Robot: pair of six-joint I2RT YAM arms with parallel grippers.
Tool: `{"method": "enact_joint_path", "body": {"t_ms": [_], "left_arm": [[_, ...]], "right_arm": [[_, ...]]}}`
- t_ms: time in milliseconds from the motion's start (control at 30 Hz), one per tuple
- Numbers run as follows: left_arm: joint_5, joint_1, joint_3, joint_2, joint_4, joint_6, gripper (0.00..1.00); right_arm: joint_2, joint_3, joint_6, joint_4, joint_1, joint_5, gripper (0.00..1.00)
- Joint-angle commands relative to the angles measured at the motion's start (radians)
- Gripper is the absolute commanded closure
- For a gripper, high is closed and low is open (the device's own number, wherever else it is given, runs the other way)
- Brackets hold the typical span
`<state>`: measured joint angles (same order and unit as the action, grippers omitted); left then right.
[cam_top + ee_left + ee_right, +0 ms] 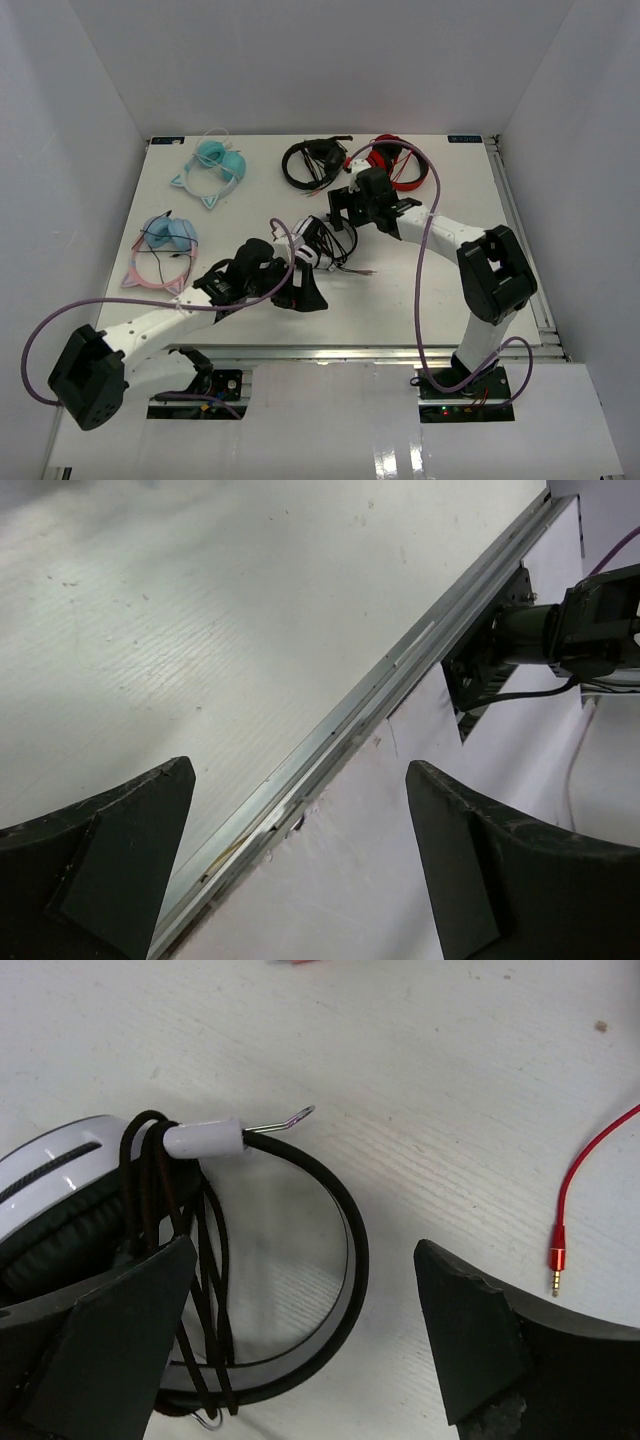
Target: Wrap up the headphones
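The white headphones (322,246) lie in the middle of the table, between my two grippers. In the right wrist view a white cup (50,1160) with a black cushion shows at the left, and the black-padded headband (345,1220) curves across the table. The thin black cable (205,1290) runs in several loops over the band next to the cup. My right gripper (305,1350) is open just above the headband and holds nothing; it also shows in the top view (342,212). My left gripper (300,880) is open and empty, just near of the headphones (303,292).
An all-black pair (310,160) and a red pair (400,162) lie at the back. A red cable's jack (556,1260) lies right of my right gripper. Teal cat-ear headphones (212,166) and a pink-blue pair (165,246) lie at the left. The table's near metal edge (400,670) shows in the left wrist view.
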<state>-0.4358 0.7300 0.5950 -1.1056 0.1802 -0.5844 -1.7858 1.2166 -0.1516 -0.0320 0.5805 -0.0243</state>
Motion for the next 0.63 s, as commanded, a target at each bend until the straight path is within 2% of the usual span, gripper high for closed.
{"method": "enact_joint_path", "body": {"t_ms": [0,100,267,467,600], "left_arm": [[0.155,0.0,0.062,0.154,0.146,0.128,0.02],[0.236,0.0,0.107,0.244,0.187,0.272,0.02],[0.254,0.0,0.119,0.34,0.172,0.47,0.02],[0.304,0.0,0.059,0.433,0.142,0.574,0.02],[0.32,-0.001,-0.005,0.497,0.146,0.606,0.02]], "right_arm": [[0.188,-0.041,0.206,-0.042,-0.047,0.081,0.08],[0.312,-0.116,0.247,-0.086,-0.097,0.062,0.1],[0.552,-0.233,0.259,-0.159,-0.102,-0.163,0.1],[0.899,-0.437,0.348,-0.114,-0.113,-0.311,0.1],[0.997,-0.49,0.37,-0.147,-0.193,-0.304,0.1]]}}
